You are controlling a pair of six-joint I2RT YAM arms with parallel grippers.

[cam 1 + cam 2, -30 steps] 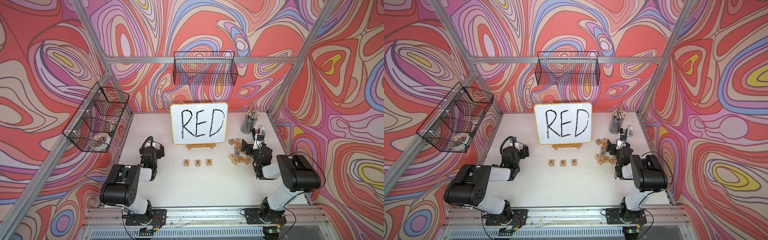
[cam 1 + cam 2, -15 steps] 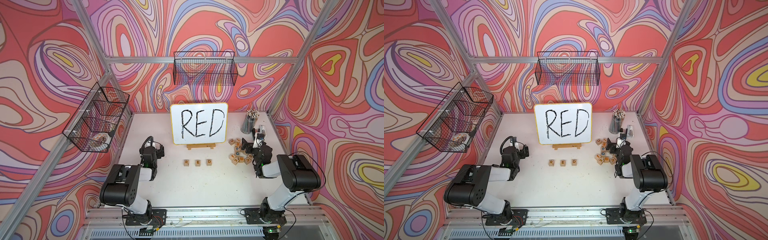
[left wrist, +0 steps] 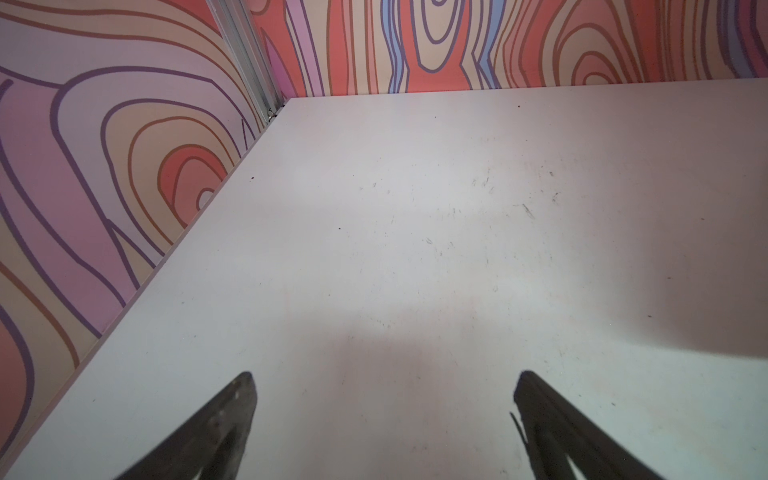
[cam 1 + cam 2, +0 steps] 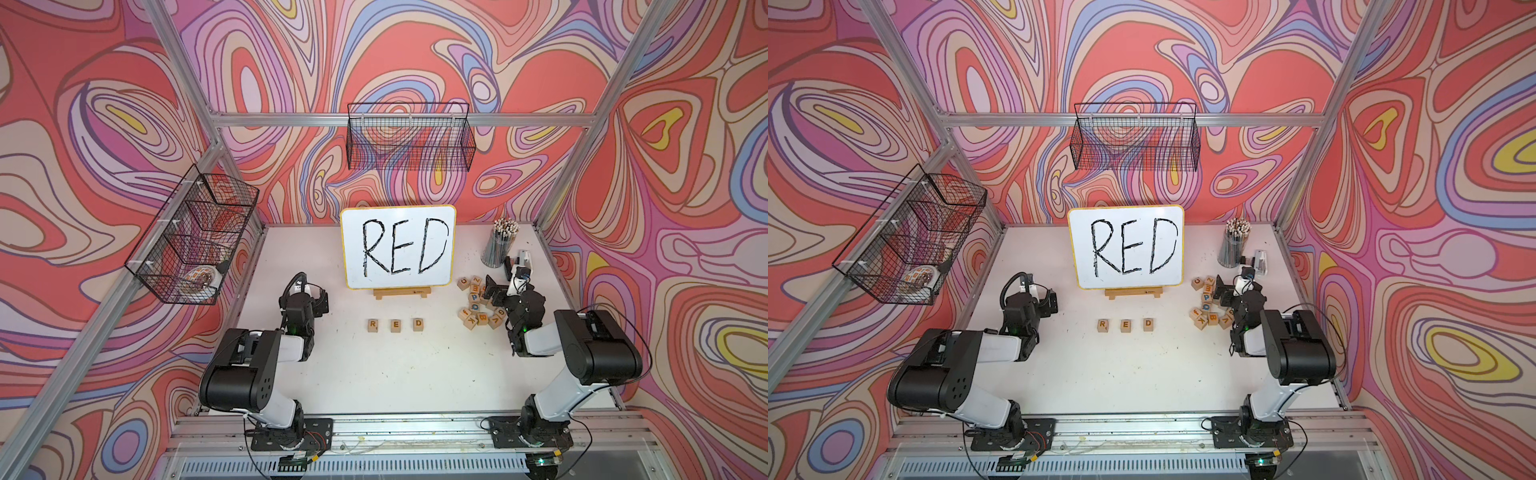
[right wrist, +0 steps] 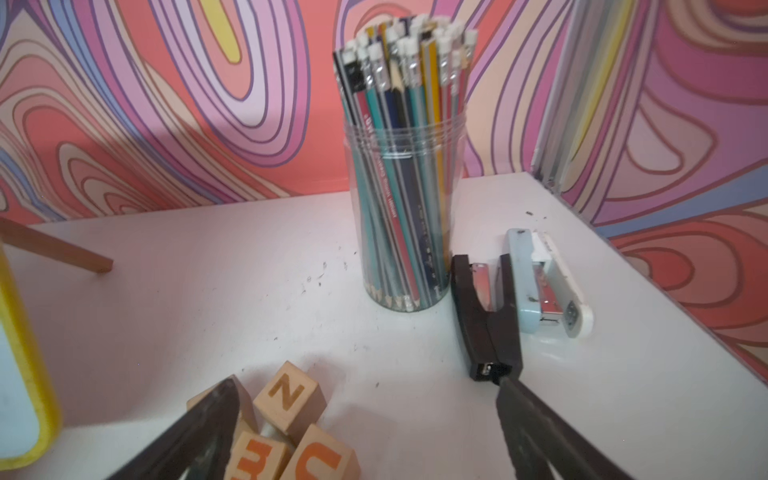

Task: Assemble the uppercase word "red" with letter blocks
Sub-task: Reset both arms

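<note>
At six o'clock of the whiteboard [image 4: 398, 249], R block [image 4: 372, 325], E block [image 4: 395, 325] and D block [image 4: 418, 323] stand aligned: word judged complete. Left end effector [image 3: 384, 386] and right end effector [image 5: 365, 382] gape empty; next, retract.

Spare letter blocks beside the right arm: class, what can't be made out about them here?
- Top views: pile partly hidden behind the right arm.
- Right wrist view: right tool covers one block; picture edge cuts off two more.
- Left wrist view: bare table only, no blocks.

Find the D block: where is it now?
In both top views the D block sits at the right end of the row, beside the E block, before the whiteboard.
</note>
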